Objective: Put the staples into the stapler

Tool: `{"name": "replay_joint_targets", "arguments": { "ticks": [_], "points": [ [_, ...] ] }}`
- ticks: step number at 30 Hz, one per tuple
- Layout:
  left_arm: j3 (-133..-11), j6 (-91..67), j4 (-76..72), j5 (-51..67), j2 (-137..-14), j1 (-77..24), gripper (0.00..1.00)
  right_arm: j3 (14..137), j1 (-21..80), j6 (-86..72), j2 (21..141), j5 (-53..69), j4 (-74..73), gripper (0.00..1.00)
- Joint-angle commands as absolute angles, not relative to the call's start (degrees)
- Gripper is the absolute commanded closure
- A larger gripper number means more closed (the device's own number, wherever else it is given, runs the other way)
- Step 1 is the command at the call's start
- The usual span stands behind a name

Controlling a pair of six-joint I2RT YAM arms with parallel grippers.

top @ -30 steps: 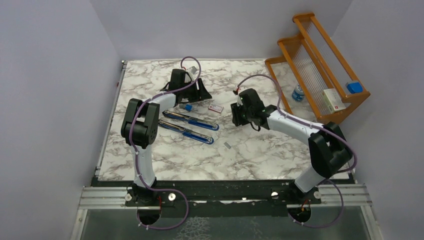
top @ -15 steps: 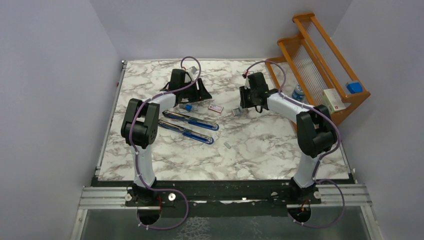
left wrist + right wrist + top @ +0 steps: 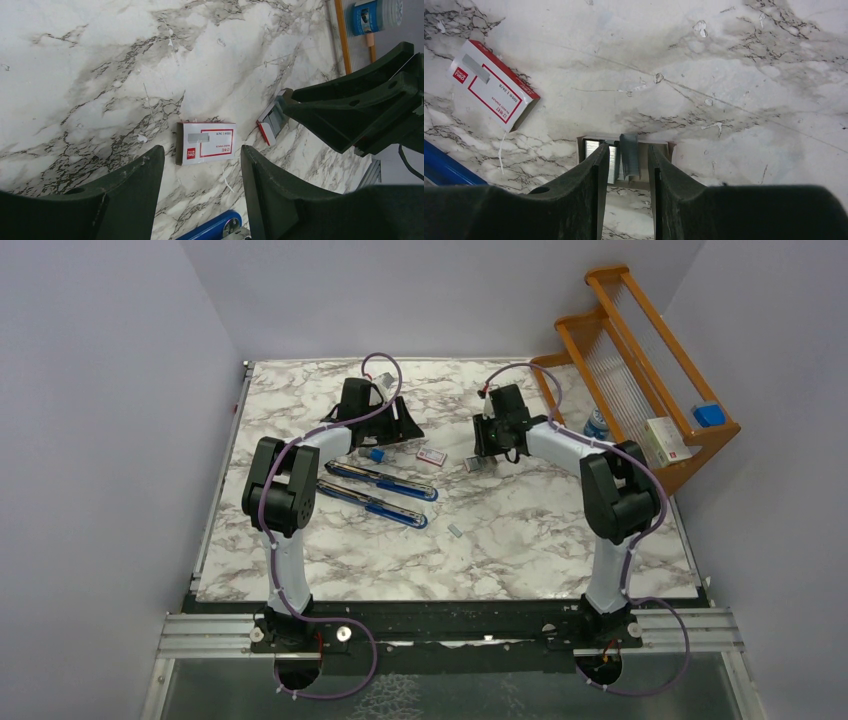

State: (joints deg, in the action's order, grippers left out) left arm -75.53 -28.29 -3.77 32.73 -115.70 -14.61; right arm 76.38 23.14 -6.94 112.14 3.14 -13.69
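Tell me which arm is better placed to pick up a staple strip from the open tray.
Right. The right gripper is low over the tray, its fingers on either side of a strip. The left gripper hangs open above the box, apart from the tray.

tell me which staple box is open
The tray under the right tool, with grey staples showing inside. The white red-labelled box beside it shows only its label.

Two arms, white links, black joints.
Purple cables (image 3: pixel 345 418) run along left arm (image 3: pixel 284 558) and right arm (image 3: pixel 560 447); fingers (image 3: pixel 125 200) matte black.
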Motion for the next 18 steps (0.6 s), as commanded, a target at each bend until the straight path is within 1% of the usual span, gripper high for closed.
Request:
{"name": "replay_joint_targets", "arguments": {
  "ticks": [1,13,18],
  "points": [
    [-76.9,-28.5,-4.5,34.1,-114.4,-14.2,0.4,78.6,22.7,-6.1,114.1,4.2,-15.0,0.64],
    [-77.1,-28.6,-4.5,34.2,-114.3,-14.2,0.4,78.9,22.8,-5.3,115.0,3.7,-16.4,0.64],
    [-77.0,-28.5,-4.5,34.2,-114.4,-14.2,0.4,78.9,22.8,-5.3,115.1,3.8,-16.4,0.71]
  ]
}}
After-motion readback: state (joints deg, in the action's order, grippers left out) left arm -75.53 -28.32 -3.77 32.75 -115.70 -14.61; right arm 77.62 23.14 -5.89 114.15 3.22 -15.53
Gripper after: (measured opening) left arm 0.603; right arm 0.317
